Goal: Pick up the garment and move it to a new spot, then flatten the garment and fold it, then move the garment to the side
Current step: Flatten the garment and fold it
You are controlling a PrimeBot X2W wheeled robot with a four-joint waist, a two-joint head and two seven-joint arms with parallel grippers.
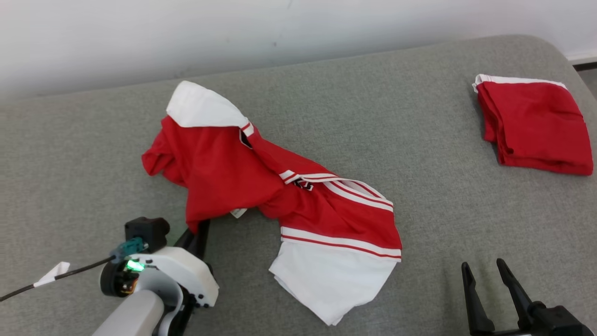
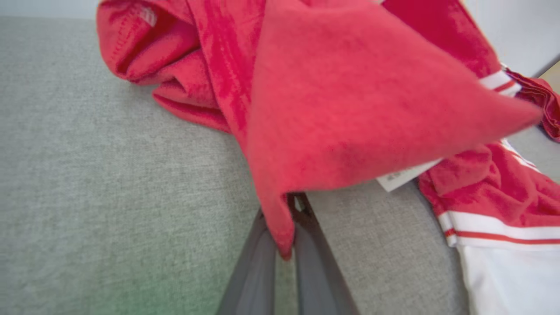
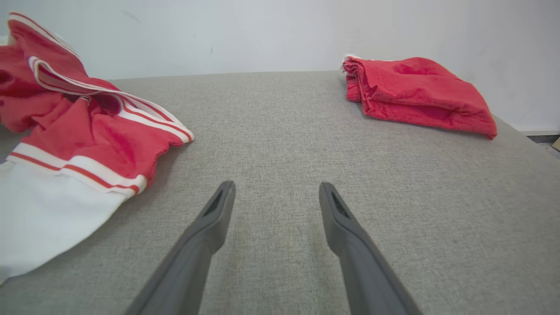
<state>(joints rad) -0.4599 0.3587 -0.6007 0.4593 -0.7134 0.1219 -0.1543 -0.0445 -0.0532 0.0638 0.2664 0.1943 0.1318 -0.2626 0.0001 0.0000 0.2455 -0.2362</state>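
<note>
The garment (image 1: pixel 261 186) is a crumpled red top with white panels and white stripes, lying across the middle of the grey surface (image 1: pixel 419 140). My left gripper (image 1: pixel 201 228) sits at its near left corner, shut on a red fold of the cloth. In the left wrist view the red corner (image 2: pixel 282 232) is pinched between the two dark fingers (image 2: pixel 258 262) and the cloth (image 2: pixel 350 109) rises from them. My right gripper (image 1: pixel 487 273) rests at the lower right, open, apart from the garment (image 3: pixel 78 131), with nothing between its fingers (image 3: pixel 218 210).
A second red garment (image 1: pixel 534 126), folded, lies at the far right of the surface near its edge, also seen as a folded red pile (image 3: pixel 415 94) in the right wrist view. A pale wall (image 1: pixel 233 32) runs behind. Bare grey surface lies between the two garments.
</note>
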